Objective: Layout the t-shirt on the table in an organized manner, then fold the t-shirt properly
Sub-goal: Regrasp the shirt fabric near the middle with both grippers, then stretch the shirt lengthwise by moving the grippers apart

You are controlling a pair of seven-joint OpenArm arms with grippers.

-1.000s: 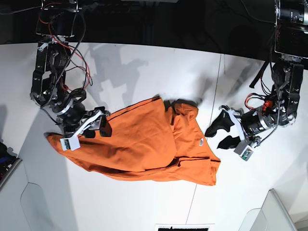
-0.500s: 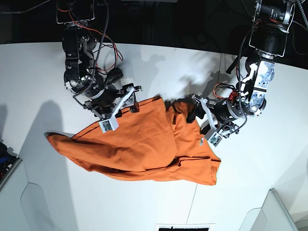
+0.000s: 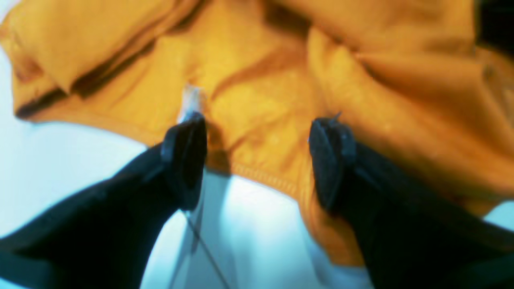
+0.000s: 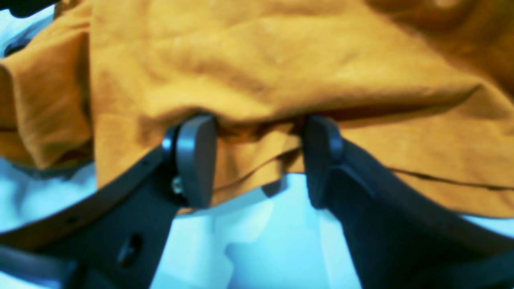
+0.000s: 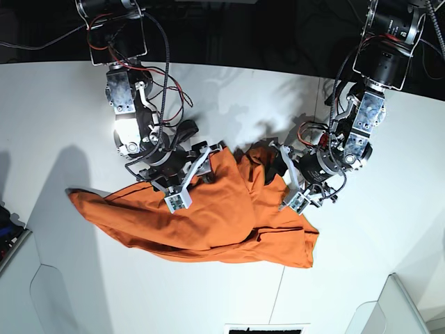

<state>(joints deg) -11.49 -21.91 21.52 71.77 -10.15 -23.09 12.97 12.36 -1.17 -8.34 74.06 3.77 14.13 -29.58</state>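
T-shirt (image 5: 208, 216): orange, crumpled, spread unevenly across the middle of the tabletop (image 5: 55, 118); one corner trails toward the base view's left, folds bunched at its upper right.

Right gripper (image 4: 257, 160): jaws spread, straddling a folded hem at the shirt's upper edge; cloth lies between the pads, not pinched.

Left gripper (image 3: 257, 160): jaws spread wide over a stitched hem at the bunched side, beside a small white tag (image 3: 192, 100); nothing clamped.
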